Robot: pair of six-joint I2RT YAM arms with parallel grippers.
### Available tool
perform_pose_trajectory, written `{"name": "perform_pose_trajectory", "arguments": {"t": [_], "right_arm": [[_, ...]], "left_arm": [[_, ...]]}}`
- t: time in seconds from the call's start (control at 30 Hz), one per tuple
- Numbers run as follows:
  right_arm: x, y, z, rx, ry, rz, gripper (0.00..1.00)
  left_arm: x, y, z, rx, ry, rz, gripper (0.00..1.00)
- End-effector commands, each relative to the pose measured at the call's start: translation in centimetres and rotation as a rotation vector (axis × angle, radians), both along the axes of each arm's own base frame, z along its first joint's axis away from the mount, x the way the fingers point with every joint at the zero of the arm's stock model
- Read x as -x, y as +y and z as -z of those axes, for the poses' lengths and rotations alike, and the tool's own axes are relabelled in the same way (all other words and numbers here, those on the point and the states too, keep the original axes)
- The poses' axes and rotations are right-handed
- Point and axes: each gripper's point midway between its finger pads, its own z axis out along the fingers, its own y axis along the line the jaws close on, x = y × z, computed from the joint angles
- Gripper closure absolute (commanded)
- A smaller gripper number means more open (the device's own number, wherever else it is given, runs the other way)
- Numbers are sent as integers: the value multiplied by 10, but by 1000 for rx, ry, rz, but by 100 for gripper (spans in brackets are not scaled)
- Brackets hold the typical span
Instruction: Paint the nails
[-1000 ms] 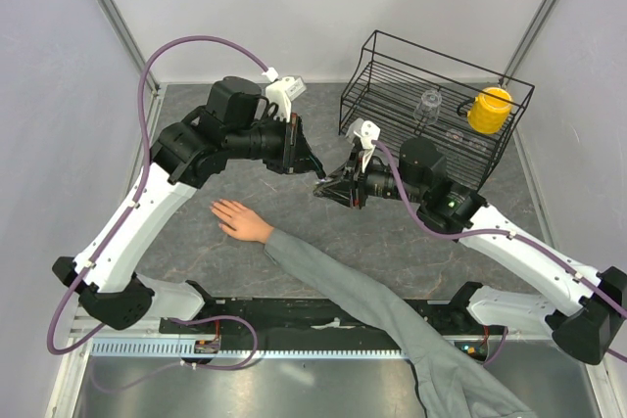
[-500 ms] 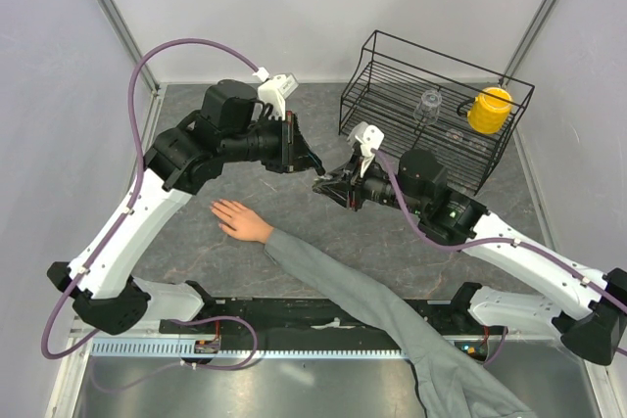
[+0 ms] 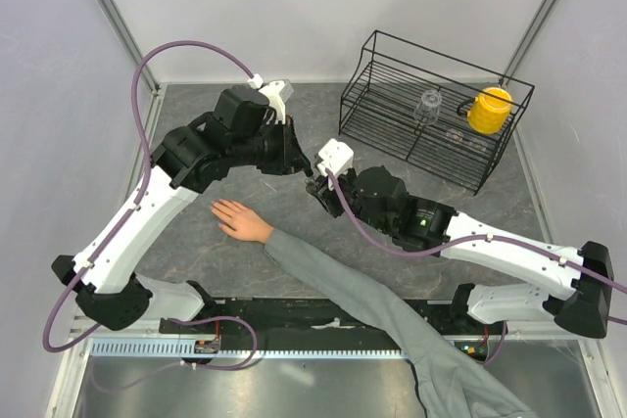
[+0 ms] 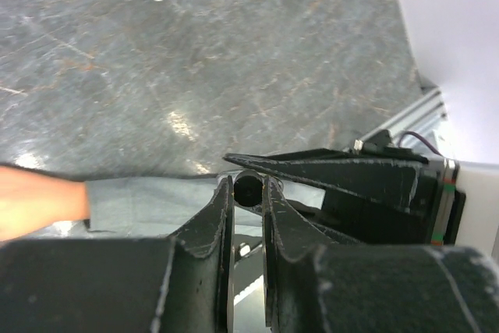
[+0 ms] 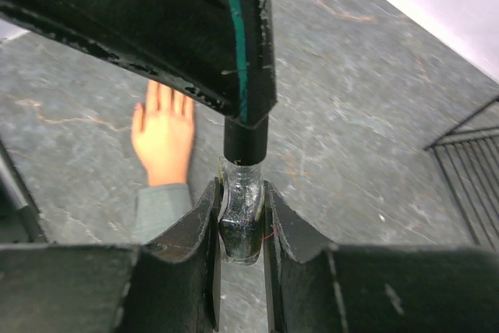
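your right arm (image 3: 500,248) has swung left since a second ago while the nails (image 3: 217,209) stay on the hand (image 3: 235,215) lying flat on the desk (image 4: 156,52), and near it your right jaws clamp the small bottle (image 5: 240,216), your left jaws its black cap (image 4: 249,189).

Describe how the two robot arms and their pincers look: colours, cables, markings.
The left arm and right arm have white shells with black joints. A purple cable trails along each. The left pincer and right pincer have black scuffed fingers. A white block tops each wrist.
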Motion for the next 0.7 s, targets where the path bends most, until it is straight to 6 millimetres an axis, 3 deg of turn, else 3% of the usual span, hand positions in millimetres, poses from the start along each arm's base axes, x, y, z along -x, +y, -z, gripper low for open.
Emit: {"name": "perform_pose_trajectory", "arguments": {"t": [0.0, 0.03, 0.13, 0.2, 0.27, 0.33, 0.37, 0.4, 0.47, 0.5, 0.67], "right_arm": [[-11, -14, -29, -54, -73, 95, 100], [-7, -12, -29, -63, -70, 67, 100], [6, -11, -33, -98, -53, -32, 100], [17, -7, -29, -119, -14, -114, 100], [19, -12, -30, -147, 17, -156, 100], [34, -10, -28, -181, 76, -274, 100], [28, -17, -26, -193, 99, -274, 100], [30, -19, -27, -207, 112, -298, 100], [36, -23, -34, -241, 134, -359, 100], [40, -23, -37, -249, 136, -383, 100], [48, -27, -46, -276, 155, -435, 100]], "left_arm": [[-8, 1, -9, 5, -45, -24, 87], [-6, 0, -12, 17, -55, -16, 63], [-2, 0, -28, 85, -132, 9, 40], [2, 3, -46, 146, -209, 22, 34], [7, 2, -56, 183, -251, 56, 21], [13, 5, -74, 231, -319, 80, 8], [14, 5, -72, 230, -330, 94, 6], [18, 7, -84, 263, -377, 99, 5], [22, 4, -80, 284, -390, 143, 2], [26, 2, -88, 321, -422, 165, 1], [32, -12, -84, 380, -396, 247, 1]]}}
